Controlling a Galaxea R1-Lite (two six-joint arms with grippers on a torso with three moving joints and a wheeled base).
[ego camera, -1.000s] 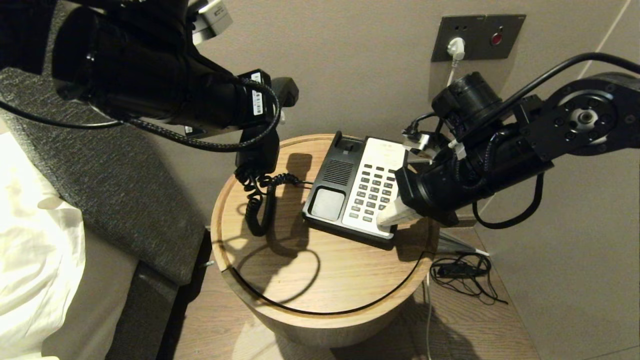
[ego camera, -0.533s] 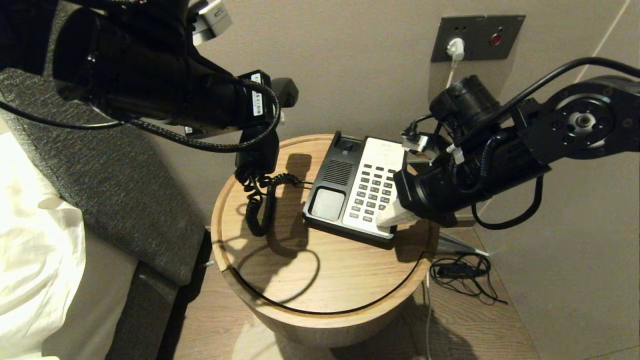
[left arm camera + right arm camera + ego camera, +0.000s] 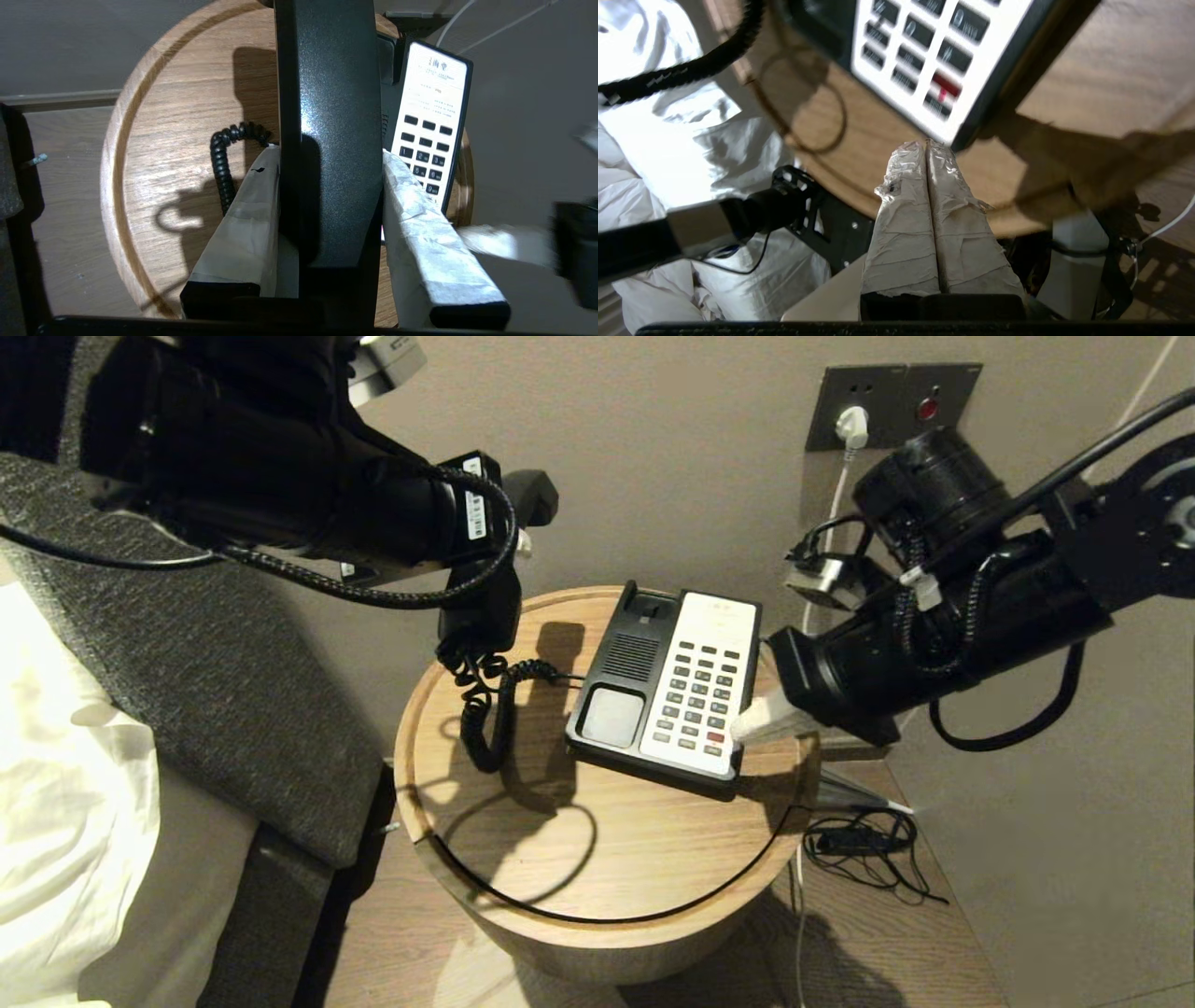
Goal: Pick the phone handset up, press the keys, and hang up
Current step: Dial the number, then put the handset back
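Round wooden side table [image 3: 560, 840] stands by a beige wall, w/ a grey upholstered bed edge [image 3: 215, 709] and white bedding [image 3: 65, 821] on the robot's left. Wall plate [image 3: 892, 406] above the table carries a white plug [image 3: 850, 427]; a loose black cable [image 3: 864, 845] lies on the floor beside the table's right side.

Phone base [image 3: 667, 686] sits on the table's far-right part, black cradle side to the left, white keypad [image 3: 700, 695] to the right. Cradle is bare, no handset on it.

Left gripper [image 3: 327, 186] is up in the air over the table's far-left part, taped fingers [image 3: 252, 219] clamped on both sides of the black handset [image 3: 327, 116]. Handset hangs lifted off the base, well left of the cradle, approx. upright in head view [image 3: 481, 611]. Coiled cord [image 3: 485, 709] runs down from it onto the tabletop, then across to the base.

Right gripper [image 3: 927, 149] is at the phone's near-right corner, taped fingers [image 3: 901, 224] pressed together w/ nothing between them. In head view its tip [image 3: 747, 723] is just beside the keypad's right edge near the red key [image 3: 715, 737]; contact w/ the phone can't be told. Right wrist view puts the tip just off the base's corner, above the wood.
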